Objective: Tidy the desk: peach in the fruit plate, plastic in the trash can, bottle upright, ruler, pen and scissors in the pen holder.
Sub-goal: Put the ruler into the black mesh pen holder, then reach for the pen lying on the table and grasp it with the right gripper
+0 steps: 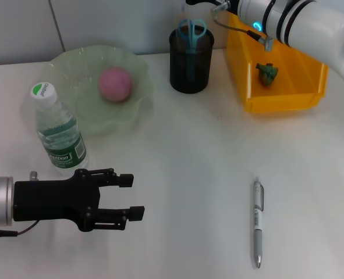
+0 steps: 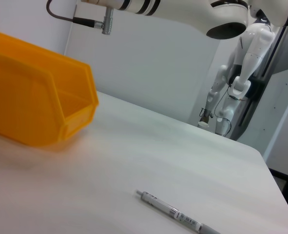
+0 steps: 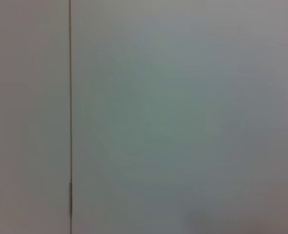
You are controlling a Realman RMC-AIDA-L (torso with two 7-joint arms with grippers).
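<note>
The pink peach (image 1: pixel 114 84) lies in the pale-green fruit plate (image 1: pixel 138 107) at the back left of the desk (image 1: pixel 218 157). In front of the plate the bottle (image 1: pixel 58 131) stands upright. Blue-handled scissors (image 1: pixel 192 29) stick out of the black mesh pen holder (image 1: pixel 191 58). A green wad of plastic (image 1: pixel 268 74) rests in the yellow trash can (image 1: pixel 282 96). The pen (image 1: pixel 258 224) lies flat at the front right, also in the left wrist view (image 2: pixel 178 215). My left gripper (image 1: pixel 133 197) hovers open and empty near the bottle. The ruler is hidden. My right arm (image 1: pixel 300 23) reaches over the trash can, its gripper out of view.
A white wall runs along the desk's back edge. The left wrist view has the trash can (image 2: pixel 36 102) at the left side and my right arm (image 2: pixel 182 9) above it. Another white robot (image 2: pixel 236 83) stands beyond the desk. The right wrist view holds only wall.
</note>
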